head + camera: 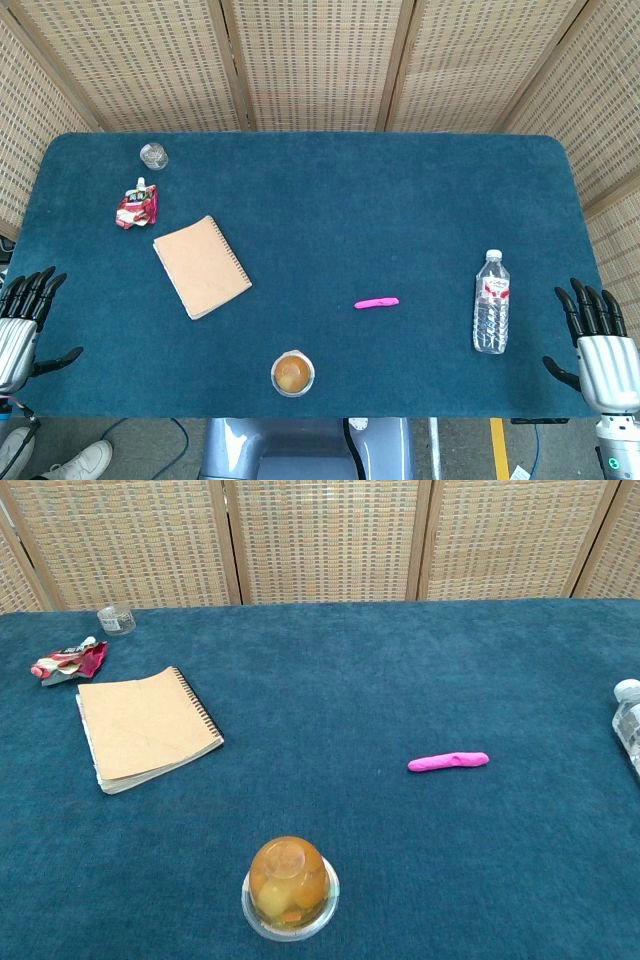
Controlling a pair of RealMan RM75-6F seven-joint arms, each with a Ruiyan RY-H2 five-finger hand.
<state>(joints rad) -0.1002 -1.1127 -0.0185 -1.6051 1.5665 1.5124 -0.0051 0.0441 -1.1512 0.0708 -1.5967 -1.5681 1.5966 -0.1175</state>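
My left hand (22,322) hangs at the table's left front edge, fingers spread, holding nothing. My right hand (600,345) sits at the right front edge, also spread and empty, just right of a clear water bottle (491,302) lying on the cloth; the bottle's cap end (629,718) shows at the right border of the chest view. Neither hand appears in the chest view. A pink pen-like stick (377,302) (448,762) lies near the middle. An upturned fruit cup (293,374) (289,885) stands at the front centre. A tan spiral notebook (201,266) (144,727) lies left of centre.
A blue cloth covers the table (330,200). At the back left lie a crumpled red and white wrapper (136,206) (68,662) and a small clear glass cup (153,155) (116,619). Woven screens (320,60) stand behind the table.
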